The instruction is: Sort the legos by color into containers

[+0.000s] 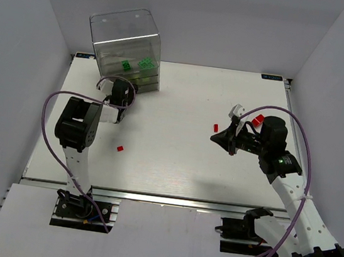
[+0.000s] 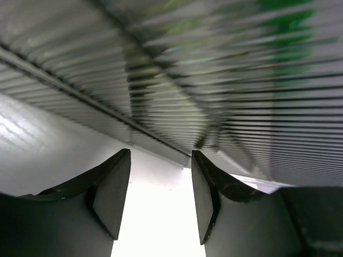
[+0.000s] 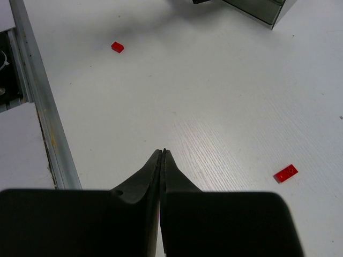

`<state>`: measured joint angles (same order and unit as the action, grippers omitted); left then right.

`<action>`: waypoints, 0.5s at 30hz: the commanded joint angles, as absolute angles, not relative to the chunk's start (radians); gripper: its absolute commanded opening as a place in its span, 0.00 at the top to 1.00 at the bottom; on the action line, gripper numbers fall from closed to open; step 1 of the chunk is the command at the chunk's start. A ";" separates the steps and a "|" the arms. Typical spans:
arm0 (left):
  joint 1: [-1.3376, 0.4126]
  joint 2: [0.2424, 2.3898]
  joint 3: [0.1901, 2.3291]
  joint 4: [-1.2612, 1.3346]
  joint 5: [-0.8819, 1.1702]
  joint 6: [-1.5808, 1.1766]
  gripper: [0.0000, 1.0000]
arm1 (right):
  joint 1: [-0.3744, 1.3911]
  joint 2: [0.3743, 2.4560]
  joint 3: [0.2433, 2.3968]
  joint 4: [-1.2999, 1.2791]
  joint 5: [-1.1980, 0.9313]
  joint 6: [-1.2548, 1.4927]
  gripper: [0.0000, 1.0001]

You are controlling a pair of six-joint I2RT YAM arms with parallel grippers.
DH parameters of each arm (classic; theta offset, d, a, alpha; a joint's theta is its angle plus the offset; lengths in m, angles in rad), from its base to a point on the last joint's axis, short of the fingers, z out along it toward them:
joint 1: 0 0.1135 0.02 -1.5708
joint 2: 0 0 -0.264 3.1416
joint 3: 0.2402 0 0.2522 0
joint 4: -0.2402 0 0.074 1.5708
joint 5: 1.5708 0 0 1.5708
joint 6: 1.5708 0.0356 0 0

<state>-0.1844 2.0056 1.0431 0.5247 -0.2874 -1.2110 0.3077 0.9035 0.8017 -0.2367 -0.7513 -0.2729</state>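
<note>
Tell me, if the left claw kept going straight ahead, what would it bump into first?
Most likely the clear drawer cabinet: the left gripper, jaws open, faces its ribbed front close ahead, with nothing in between. Which drawer, I cannot tell.

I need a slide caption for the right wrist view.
Right gripper, jaws shut, over white table with far red lego and near red lego.
</note>
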 commanded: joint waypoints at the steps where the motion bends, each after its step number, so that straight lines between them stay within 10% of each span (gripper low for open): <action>1: -0.172 2.014 1.066 0.557 -0.256 -1.197 0.41 | 0.305 0.905 0.830 -0.233 -0.764 -0.290 1.00; 10: -0.172 2.014 1.002 0.655 -0.167 -1.158 0.74 | 0.307 0.908 0.830 -0.236 -0.775 -0.298 1.00; 15: -0.172 2.017 0.970 0.693 -0.173 -1.173 0.65 | 0.305 0.905 0.828 -0.238 -0.778 -0.296 1.00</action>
<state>-0.1780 2.0350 0.9886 0.6479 -0.1909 -1.1774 0.3080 0.9054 0.8017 -0.2375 -0.7605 -0.2817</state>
